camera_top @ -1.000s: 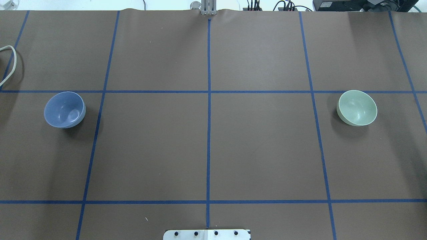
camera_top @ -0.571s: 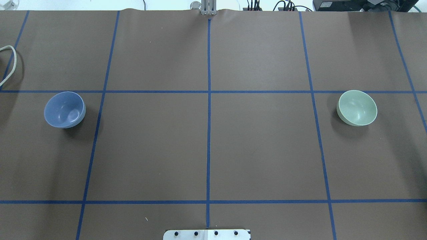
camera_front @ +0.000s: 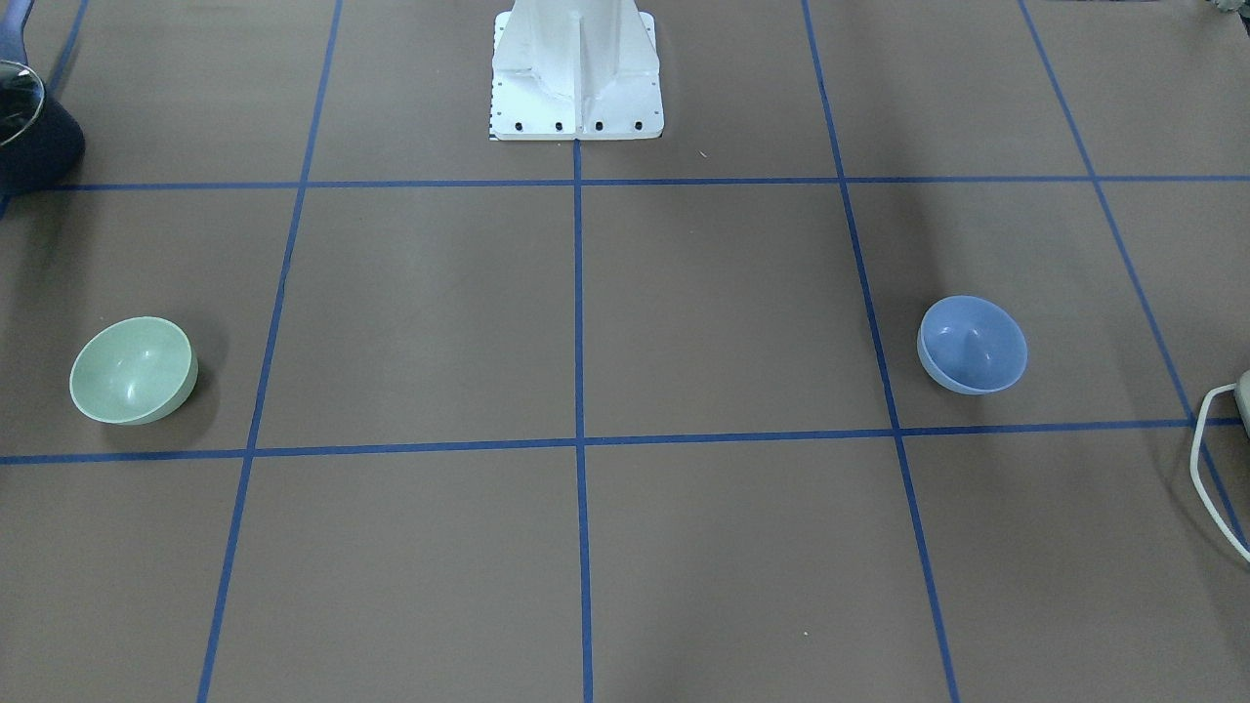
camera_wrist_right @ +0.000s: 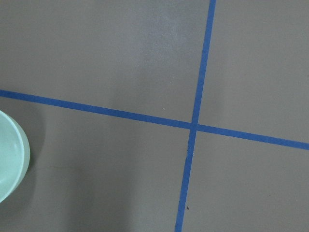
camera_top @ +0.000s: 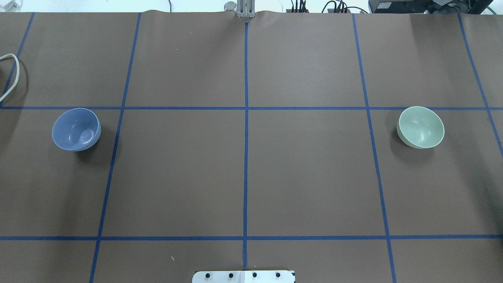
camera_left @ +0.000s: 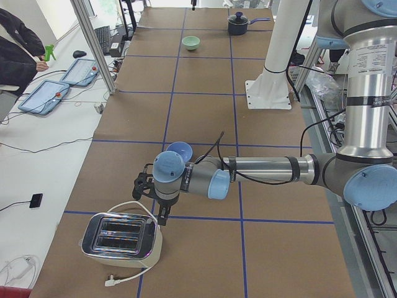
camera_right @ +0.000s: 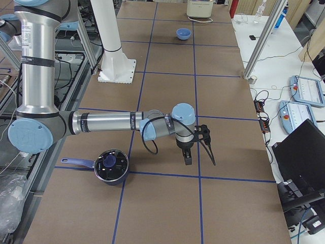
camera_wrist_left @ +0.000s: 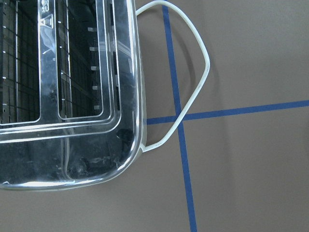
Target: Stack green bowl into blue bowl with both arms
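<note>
The green bowl [camera_top: 421,127] stands upright on the right of the table in the overhead view, and at the left in the front view [camera_front: 133,370]. Its rim shows at the left edge of the right wrist view [camera_wrist_right: 9,159]. The blue bowl [camera_top: 76,129] stands upright far to the left in the overhead view, and at the right in the front view [camera_front: 973,345]. Both bowls are empty. My left gripper [camera_left: 152,202] hangs over a toaster, just beyond the blue bowl [camera_left: 180,150]. My right gripper [camera_right: 199,157] hangs over bare table. They show only in the side views, so I cannot tell whether they are open or shut.
A chrome toaster [camera_left: 121,239] stands at the table's left end, and its white cable [camera_top: 11,74] loops onto the table. A dark pot with a lid [camera_right: 109,165] stands at the right end. The white robot base [camera_front: 576,68] is at the near middle edge.
</note>
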You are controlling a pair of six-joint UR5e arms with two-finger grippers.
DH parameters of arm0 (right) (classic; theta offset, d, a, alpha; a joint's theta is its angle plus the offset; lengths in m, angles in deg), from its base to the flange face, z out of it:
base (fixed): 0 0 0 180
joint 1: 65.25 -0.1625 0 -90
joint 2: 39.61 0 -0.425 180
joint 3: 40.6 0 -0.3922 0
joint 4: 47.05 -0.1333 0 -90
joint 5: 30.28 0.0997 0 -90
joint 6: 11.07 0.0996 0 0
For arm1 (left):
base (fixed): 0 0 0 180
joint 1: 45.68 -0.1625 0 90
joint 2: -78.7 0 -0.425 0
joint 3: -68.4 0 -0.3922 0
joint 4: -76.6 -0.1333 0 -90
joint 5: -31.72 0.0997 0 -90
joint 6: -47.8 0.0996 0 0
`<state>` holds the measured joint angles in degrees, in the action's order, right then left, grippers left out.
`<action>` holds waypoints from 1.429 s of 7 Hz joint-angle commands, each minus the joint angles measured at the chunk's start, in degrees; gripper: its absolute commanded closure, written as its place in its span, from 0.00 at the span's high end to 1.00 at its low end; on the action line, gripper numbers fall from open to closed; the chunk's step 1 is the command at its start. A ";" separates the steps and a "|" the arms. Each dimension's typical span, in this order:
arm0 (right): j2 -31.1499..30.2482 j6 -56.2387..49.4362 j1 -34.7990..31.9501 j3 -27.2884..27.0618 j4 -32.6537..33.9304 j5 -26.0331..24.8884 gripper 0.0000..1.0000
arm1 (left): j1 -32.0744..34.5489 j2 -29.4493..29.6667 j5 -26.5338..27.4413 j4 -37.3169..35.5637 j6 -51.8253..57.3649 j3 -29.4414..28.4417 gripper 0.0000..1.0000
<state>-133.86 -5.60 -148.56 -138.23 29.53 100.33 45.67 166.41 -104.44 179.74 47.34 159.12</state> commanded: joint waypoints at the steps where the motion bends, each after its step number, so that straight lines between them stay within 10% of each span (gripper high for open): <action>1: 0.12 0.59 1.04 -0.01 -3.85 0.17 1.00 | -0.03 0.53 0.02 0.74 0.10 0.85 0.98; 6: 6.17 21.56 15.35 -2.64 -6.26 -2.70 1.00 | -16.77 0.62 0.99 15.13 -27.06 3.06 0.98; 10: 6.53 26.52 19.68 -4.06 -6.17 -8.26 1.00 | -32.70 6.40 11.52 20.78 -42.35 0.96 0.98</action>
<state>-127.38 20.62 -129.22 -142.23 23.34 92.78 16.89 170.79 -95.33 199.99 6.96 161.16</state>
